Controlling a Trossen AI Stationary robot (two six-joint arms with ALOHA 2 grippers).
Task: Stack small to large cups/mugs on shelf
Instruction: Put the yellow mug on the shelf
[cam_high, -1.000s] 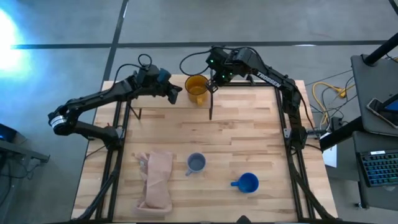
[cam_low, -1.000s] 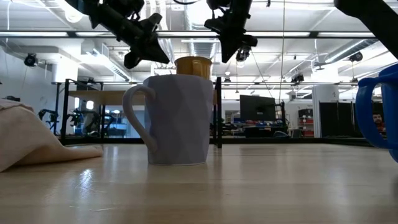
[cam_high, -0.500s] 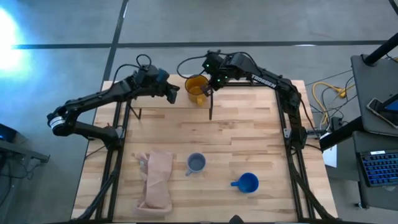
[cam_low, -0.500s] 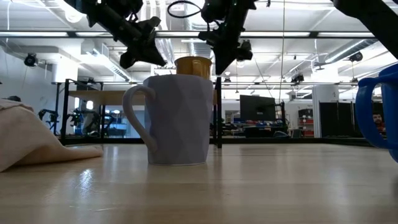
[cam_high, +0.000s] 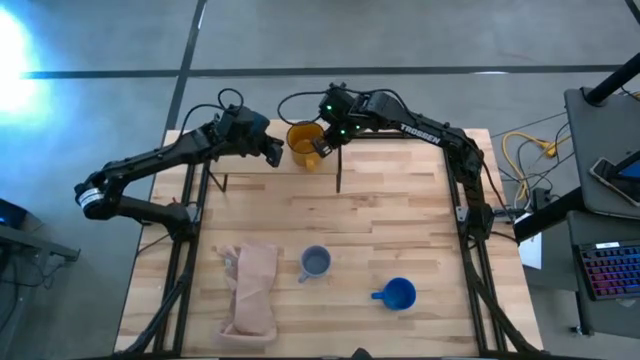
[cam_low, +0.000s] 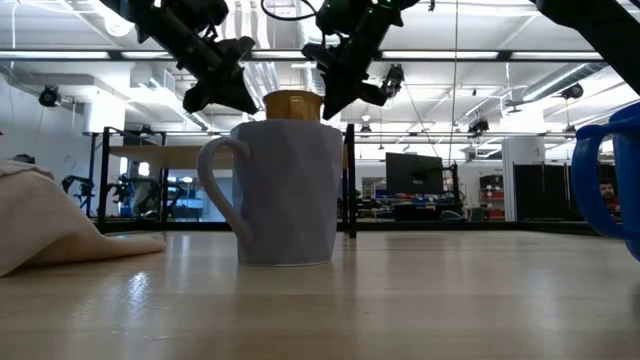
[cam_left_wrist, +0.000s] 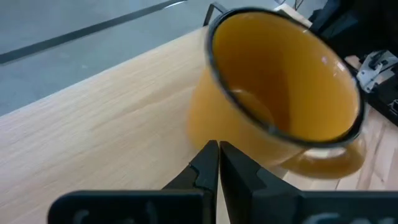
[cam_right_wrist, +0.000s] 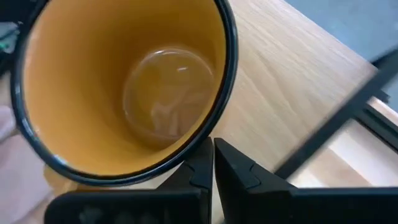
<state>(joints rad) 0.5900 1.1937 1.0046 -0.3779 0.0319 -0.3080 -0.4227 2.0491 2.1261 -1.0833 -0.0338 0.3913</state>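
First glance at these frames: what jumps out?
Both arms crowd the yellow-orange mug on the shelf at the table's far edge: the left gripper on one side of it, the right gripper on the other, both shut. In the low view the grey-blue mug fills the foreground, with the bright blue mug and tan cloth flanking it at the near edge.

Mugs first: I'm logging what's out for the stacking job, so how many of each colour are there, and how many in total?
Yellow-orange mug: 1, on the shelf, between the left gripper and the right gripper.
Pale grey-blue mug: 1, on the tabletop.
Bright blue mug: 1, on the tabletop.
Total: 3 mugs.
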